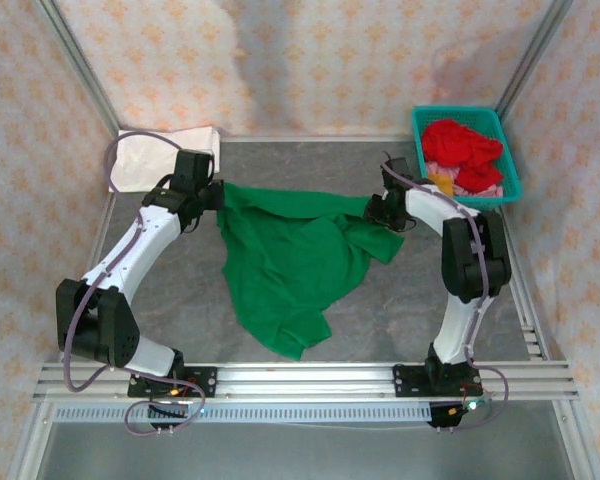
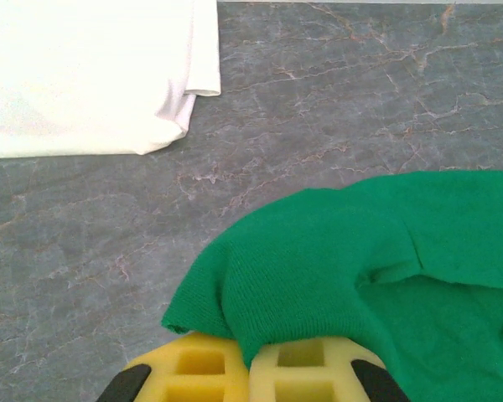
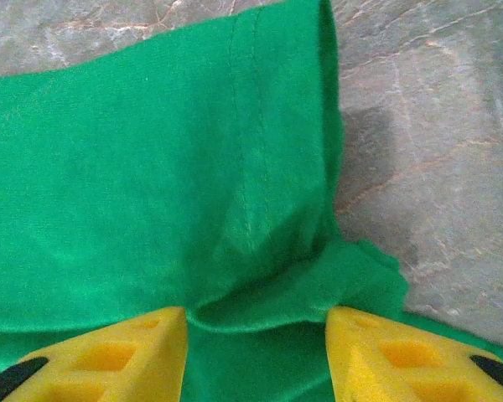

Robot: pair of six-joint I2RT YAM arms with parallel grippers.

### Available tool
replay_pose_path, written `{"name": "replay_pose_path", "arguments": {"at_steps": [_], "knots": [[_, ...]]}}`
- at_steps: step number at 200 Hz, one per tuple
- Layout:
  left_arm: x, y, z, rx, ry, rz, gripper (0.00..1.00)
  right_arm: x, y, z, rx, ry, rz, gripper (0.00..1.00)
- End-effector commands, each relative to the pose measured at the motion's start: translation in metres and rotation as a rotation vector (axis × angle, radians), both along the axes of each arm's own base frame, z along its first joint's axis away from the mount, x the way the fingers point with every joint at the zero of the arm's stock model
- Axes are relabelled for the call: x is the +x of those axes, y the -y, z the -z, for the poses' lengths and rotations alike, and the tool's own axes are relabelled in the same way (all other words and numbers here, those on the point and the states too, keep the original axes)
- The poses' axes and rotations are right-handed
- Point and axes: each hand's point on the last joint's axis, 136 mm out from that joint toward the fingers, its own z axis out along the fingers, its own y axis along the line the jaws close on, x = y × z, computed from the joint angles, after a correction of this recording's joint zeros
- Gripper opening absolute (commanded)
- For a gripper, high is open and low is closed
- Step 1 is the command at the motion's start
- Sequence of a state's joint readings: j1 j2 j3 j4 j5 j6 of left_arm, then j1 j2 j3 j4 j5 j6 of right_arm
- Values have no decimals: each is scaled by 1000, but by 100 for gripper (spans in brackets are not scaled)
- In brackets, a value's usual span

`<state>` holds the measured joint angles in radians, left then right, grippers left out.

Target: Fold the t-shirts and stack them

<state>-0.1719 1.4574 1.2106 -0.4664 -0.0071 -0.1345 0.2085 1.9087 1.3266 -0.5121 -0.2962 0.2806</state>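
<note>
The grey marbled bench (image 1: pixel 400 320) carries a crumpled, soft-knit green t-shirt (image 1: pixel 280 270) at its middle, its long axis running from far left to near right and narrowing toward the arm bases. The left pincer (image 2: pixel 250 362) is clamped on its far-left hem. The right pincer (image 3: pixel 256 335) stands apart, straddling a bunched fold.

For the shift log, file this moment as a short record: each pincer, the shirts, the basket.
left pincer: shut on an edge of the green t-shirt
right pincer: open, fingers either side of bunched green cloth
green t-shirt: spread out and rumpled on the table between the arms, not yet folded
white t-shirt: folded, at the far left corner
teal basket: far right corner, holding a red t-shirt on top of other coloured cloth
</note>
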Motion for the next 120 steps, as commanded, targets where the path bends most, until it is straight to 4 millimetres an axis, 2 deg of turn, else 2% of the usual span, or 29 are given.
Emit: {"name": "replay_pose_path", "arguments": {"at_steps": [1,46,97,120], "knots": [[3,-3,1,-4,1,-25,0,15,-3,-5,-10,33,19,48],[4,-3,6,-1,-11,-22,0,32,0,-19,-4,104,72,51],[3,-6,8,20,-15,-29,0,53,1,2,-35,78,63,47],[3,-7,9,26,-19,-32,0,60,1,14,-24,54,61,43]]}}
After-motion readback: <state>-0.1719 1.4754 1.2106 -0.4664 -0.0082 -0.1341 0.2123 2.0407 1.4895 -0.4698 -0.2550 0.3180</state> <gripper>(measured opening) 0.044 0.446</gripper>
